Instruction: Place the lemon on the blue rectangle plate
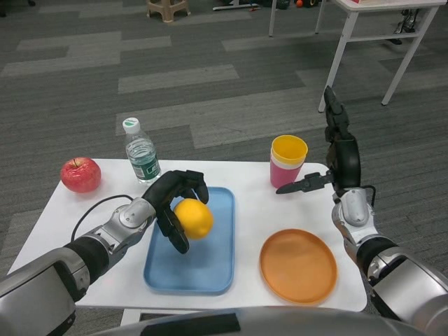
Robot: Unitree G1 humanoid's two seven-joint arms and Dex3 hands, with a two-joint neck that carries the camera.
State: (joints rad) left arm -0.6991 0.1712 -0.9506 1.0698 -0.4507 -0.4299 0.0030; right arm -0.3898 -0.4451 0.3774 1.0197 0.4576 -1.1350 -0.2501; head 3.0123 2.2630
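Observation:
The yellow lemon (194, 218) is over the blue rectangle plate (203, 269), near its upper left part. My left hand (173, 203) wraps around the lemon from the left, fingers curled over its top and down its near side. Whether the lemon touches the plate I cannot tell. My right hand (338, 157) is raised at the table's right edge, fingers apart and pointing up, thumb out to the left, holding nothing.
A red apple (80, 174) lies at the table's far left. A water bottle (141, 153) stands behind the blue plate. Stacked yellow and pink cups (288, 162) stand at the back right. A round orange plate (298, 264) lies front right.

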